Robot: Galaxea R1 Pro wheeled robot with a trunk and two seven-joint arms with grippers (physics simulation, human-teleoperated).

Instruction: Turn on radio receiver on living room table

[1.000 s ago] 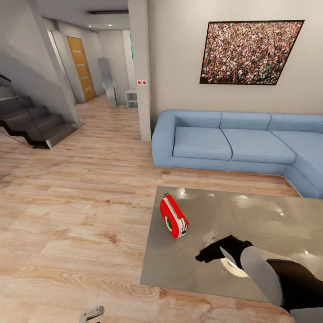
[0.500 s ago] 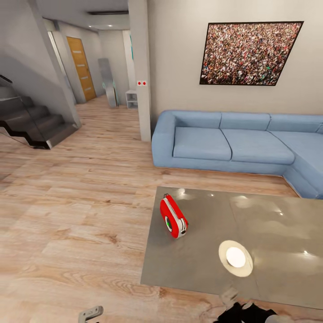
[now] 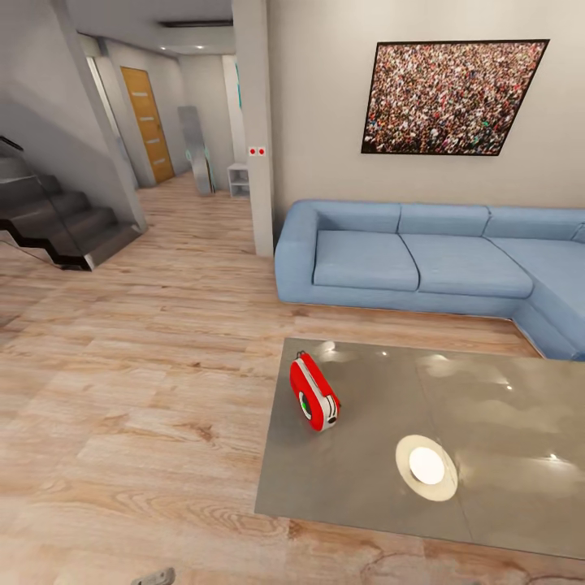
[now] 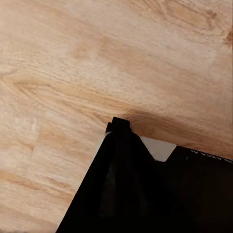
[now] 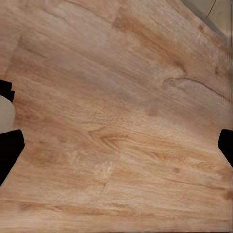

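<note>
1. The small red rounded-rectangle radio receiver with white-grey sides is standing upright on the large low table with the glossy grey reflective top, near the table's far left corner as the head view shows it.
2. A round dial with a green ring is showing on the radio's face, and a thin wire handle is rising from its top.
3. A flat round white disc is lying on the same table, apart from the radio and closer to the near edge.
4. Beyond the table, a blue sofa is sitting against a beige wall under a framed crowd picture.
5. Light wood plank floor is spreading to the left toward a dark staircase and a hallway with an orange-brown door.
6. A small grey piece of the left gripper is peeking in at the bottom edge of the head view; I cannot tell how its fingers are set.
7. The left wrist view is showing a dark body over wood floor, with the spread of the fingers unclear.
8. In the right wrist view the right gripper is hanging over bare wood planks, its dark fingers standing wide apart at opposite edges, holding nothing.
</note>
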